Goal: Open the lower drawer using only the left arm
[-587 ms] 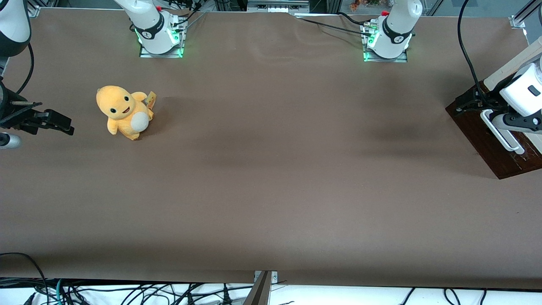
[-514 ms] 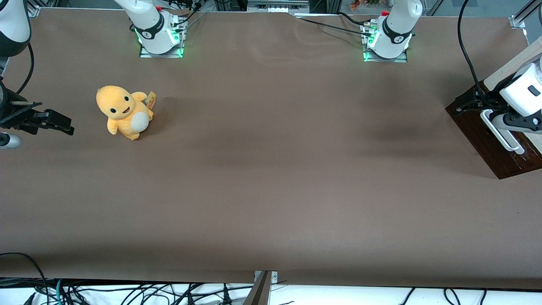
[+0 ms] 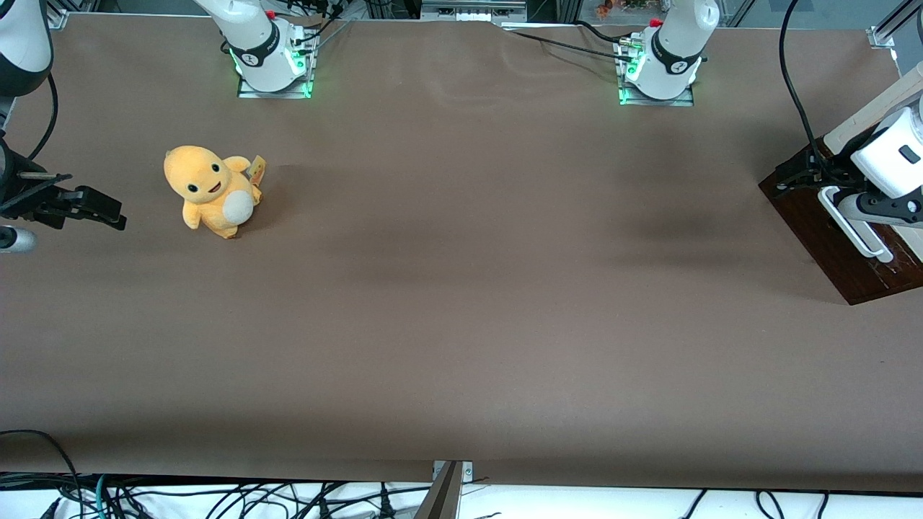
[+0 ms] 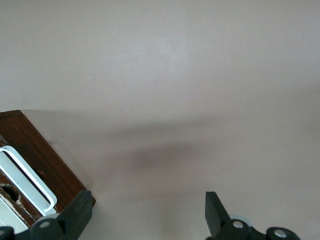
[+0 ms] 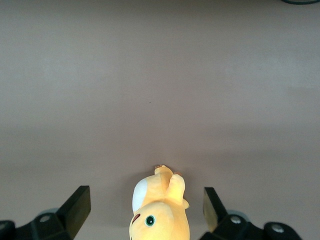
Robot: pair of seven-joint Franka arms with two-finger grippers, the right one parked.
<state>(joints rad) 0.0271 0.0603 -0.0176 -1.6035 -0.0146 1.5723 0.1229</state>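
Note:
The lower drawer (image 3: 822, 231) shows its dark brown front at the working arm's end of the table, with a long white bar handle (image 3: 854, 229) running along it. The left arm (image 3: 894, 155) hangs over that front. My gripper (image 3: 797, 175) is at the end of the front that is farther from the front camera, off the handle. In the left wrist view the gripper (image 4: 147, 202) is open over bare table with nothing between its fingers. One fingertip (image 4: 80, 206) lies over the corner of the drawer front (image 4: 37, 152), next to the handle (image 4: 30, 176).
A cream cabinet panel (image 3: 869, 115) rises above the drawer at the table's edge. A yellow plush toy (image 3: 213, 191) sits toward the parked arm's end, also seen in the right wrist view (image 5: 160, 212). Two arm bases (image 3: 660, 68) stand along the table's back edge.

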